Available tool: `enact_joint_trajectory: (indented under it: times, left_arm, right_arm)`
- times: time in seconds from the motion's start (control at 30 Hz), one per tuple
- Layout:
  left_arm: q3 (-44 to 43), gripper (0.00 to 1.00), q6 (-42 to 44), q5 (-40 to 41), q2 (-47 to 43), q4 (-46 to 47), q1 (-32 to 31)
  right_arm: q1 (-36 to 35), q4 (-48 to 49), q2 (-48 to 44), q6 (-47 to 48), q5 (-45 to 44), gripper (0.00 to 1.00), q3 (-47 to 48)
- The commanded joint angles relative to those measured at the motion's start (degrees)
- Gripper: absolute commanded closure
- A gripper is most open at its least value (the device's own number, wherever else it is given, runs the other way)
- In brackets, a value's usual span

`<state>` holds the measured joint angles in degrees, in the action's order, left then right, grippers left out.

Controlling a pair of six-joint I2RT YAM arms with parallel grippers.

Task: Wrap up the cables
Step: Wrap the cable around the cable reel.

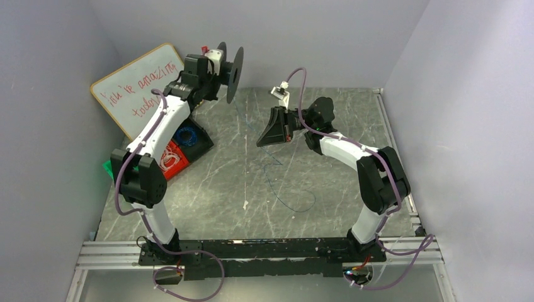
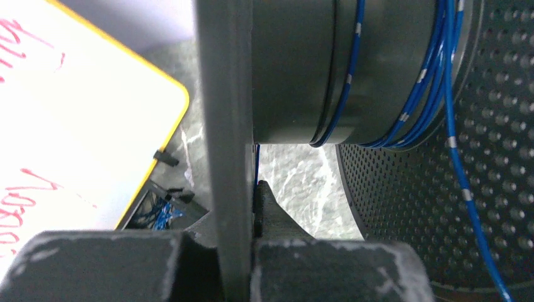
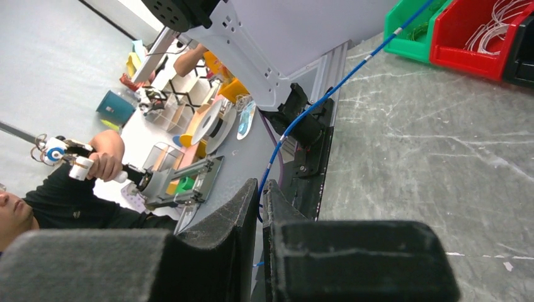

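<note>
The left pincer was clamped on the flange of a black spool, with blue cables wound round its hub just beyond. The right pincer pinched their loose strand, the rest trailing on the counter below.

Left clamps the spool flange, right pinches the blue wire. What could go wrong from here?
The thin blue wire is only pinched at the right gripper's tips; a hard pull may slip it free.
On the black plastic spool in the left gripper, one strand crosses the perforated flange and may wind outside it.
Slack on the grey marbled table may tangle.
</note>
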<state>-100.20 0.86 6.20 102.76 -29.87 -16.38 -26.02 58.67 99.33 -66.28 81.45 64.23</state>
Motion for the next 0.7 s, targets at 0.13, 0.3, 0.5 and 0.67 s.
enact_joint_trajectory:
  times: [0.13, 0.3, 0.5, 0.67]
  left_arm:
    - [-10.0, 0.98, 3.8, -5.7, -2.1, 0.9, -0.4]
    - [-14.1, 0.98, 5.6, -8.6, -1.3, -0.3, -0.4]
    - [-14.5, 0.98, 1.8, -8.5, -0.1, 0.8, -0.6]
    - [-12.7, 0.98, 2.4, -2.8, 1.5, 2.1, -3.7]
  right_arm:
    - [0.9, 3.9, -1.1, -0.4, 0.6, 0.88, -0.1]
    - [1.3, 5.0, -0.5, -1.2, 0.8, 0.88, 0.1]
    - [1.3, 6.2, -0.1, -2.2, 0.9, 0.88, 0.2]
    - [1.6, 6.2, -1.2, -2.1, 0.8, 0.88, -0.1]
